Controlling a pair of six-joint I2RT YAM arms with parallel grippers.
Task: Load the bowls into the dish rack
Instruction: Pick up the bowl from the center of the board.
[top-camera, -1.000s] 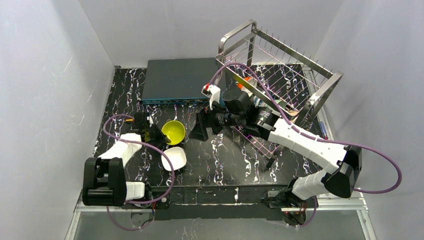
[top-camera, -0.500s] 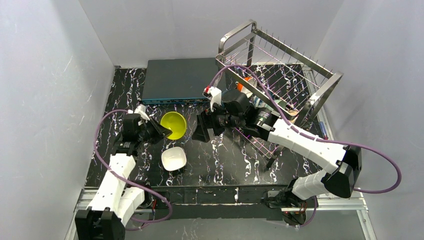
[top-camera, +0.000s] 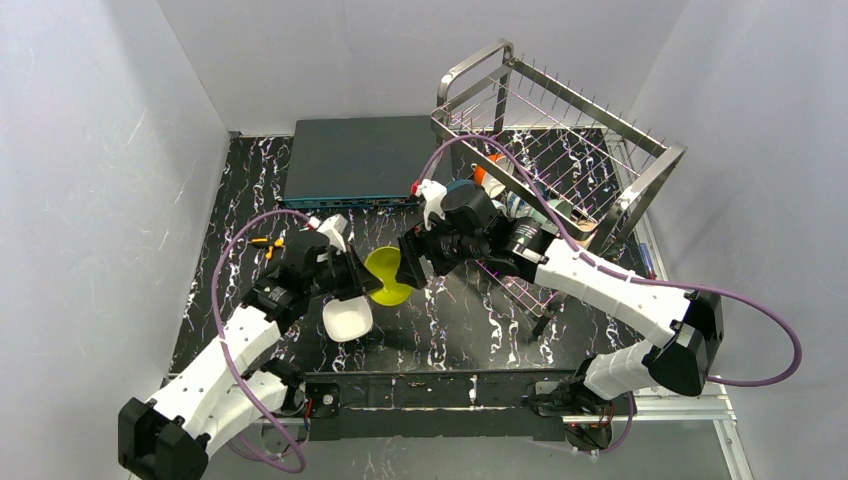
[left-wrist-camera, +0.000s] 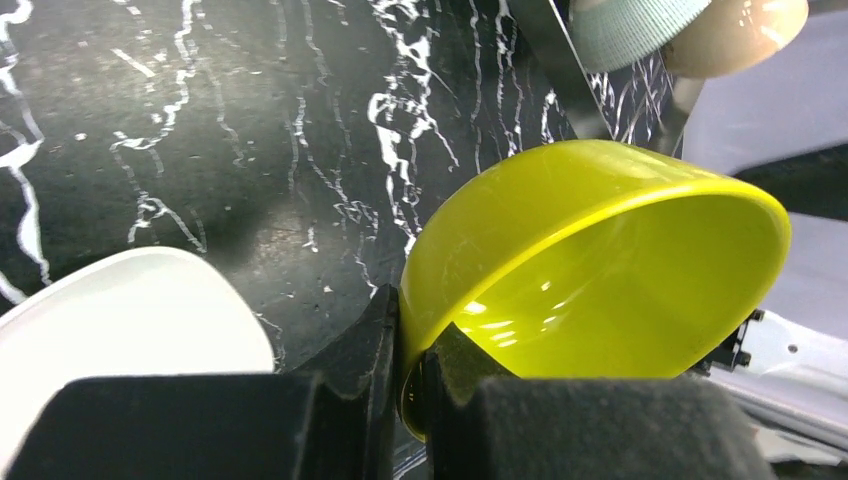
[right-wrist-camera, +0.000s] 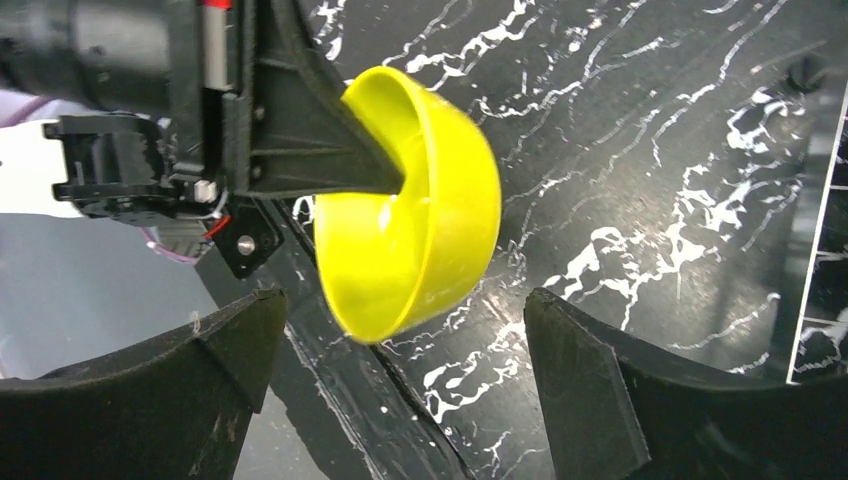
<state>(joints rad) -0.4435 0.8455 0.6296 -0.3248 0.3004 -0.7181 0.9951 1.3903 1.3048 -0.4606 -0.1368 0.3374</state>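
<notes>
My left gripper (top-camera: 368, 278) is shut on the rim of a yellow-green bowl (top-camera: 387, 275) and holds it tilted above the table, mid-scene. In the left wrist view the bowl (left-wrist-camera: 600, 260) is pinched between my fingers (left-wrist-camera: 385, 340). My right gripper (top-camera: 408, 262) is open right beside the bowl; in the right wrist view the bowl (right-wrist-camera: 415, 205) hangs just ahead of the gap between my spread fingers (right-wrist-camera: 575, 370). A white bowl (top-camera: 348, 317) lies on the table below the left gripper. The steel dish rack (top-camera: 560, 130) stands at the back right, with several bowls partly hidden behind the right arm.
A flat dark grey-blue box (top-camera: 360, 158) lies at the back centre. A small orange-handled tool (top-camera: 266, 242) lies at the left. Pale green and tan bowls (left-wrist-camera: 690, 25) show at the top of the left wrist view. The table is black marble pattern (top-camera: 450, 320).
My left arm has swung right and carried the yellow-green bowl up to my right gripper. The right gripper has shifted slightly and stayed open.
</notes>
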